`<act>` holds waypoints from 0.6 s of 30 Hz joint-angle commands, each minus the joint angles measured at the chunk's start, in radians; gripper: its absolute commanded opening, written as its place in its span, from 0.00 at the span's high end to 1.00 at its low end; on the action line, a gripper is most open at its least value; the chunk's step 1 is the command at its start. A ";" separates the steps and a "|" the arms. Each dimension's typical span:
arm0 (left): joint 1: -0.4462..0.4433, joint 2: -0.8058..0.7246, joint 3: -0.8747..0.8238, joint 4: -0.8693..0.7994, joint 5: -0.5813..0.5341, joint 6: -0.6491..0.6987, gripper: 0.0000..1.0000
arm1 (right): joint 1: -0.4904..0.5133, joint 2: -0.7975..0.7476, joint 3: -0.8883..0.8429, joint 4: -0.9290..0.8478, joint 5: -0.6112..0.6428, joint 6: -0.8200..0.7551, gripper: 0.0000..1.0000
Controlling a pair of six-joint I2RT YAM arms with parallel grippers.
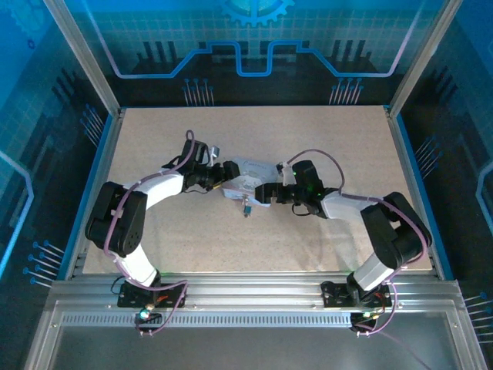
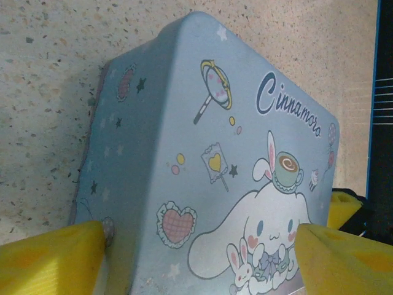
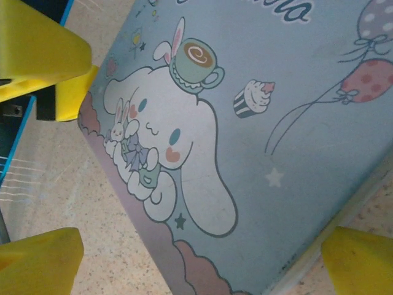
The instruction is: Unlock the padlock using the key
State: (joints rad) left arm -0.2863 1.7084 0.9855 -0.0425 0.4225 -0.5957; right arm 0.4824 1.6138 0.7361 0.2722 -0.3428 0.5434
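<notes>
The padlock [image 1: 246, 206] sits at the tin's [image 2: 184, 153] near edge, apparently locked. Both the left gripper [image 2: 199, 261] and right gripper [image 3: 199, 261] have jaws spread astride the tin. Unlocking remains.

Padlock [image 1: 246, 206]: tiny blue-green body, seen from above. Sits tight against the near edge of the tin [image 1: 245, 179], sticking out toward the viewer over the speckled surface [image 1: 308, 139]. Shackle too small to make out.

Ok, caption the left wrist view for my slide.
Pale blue rectangular cartoon-printed tin lying on the speckled beige table, the yellow-tipped left gripper spread wide at its near end.
</notes>
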 commanded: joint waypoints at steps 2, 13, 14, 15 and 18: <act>-0.036 -0.041 -0.045 0.016 0.039 -0.019 0.20 | -0.006 0.041 0.065 -0.050 -0.056 -0.080 0.00; -0.076 -0.185 -0.196 0.034 -0.025 -0.081 0.20 | -0.007 0.138 0.136 -0.007 -0.101 -0.122 0.00; -0.077 -0.197 -0.207 0.036 -0.033 -0.088 0.20 | -0.010 0.138 0.135 -0.008 -0.096 -0.125 0.00; -0.077 -0.208 -0.216 0.036 -0.041 -0.092 0.20 | -0.011 0.137 0.134 -0.008 -0.092 -0.125 0.00; -0.077 -0.235 -0.236 0.032 -0.066 -0.097 0.19 | -0.026 0.118 0.121 -0.007 -0.075 -0.129 0.00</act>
State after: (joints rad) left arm -0.3519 1.5085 0.7692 -0.0185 0.3634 -0.6643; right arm 0.4641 1.7321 0.8536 0.2592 -0.3721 0.4343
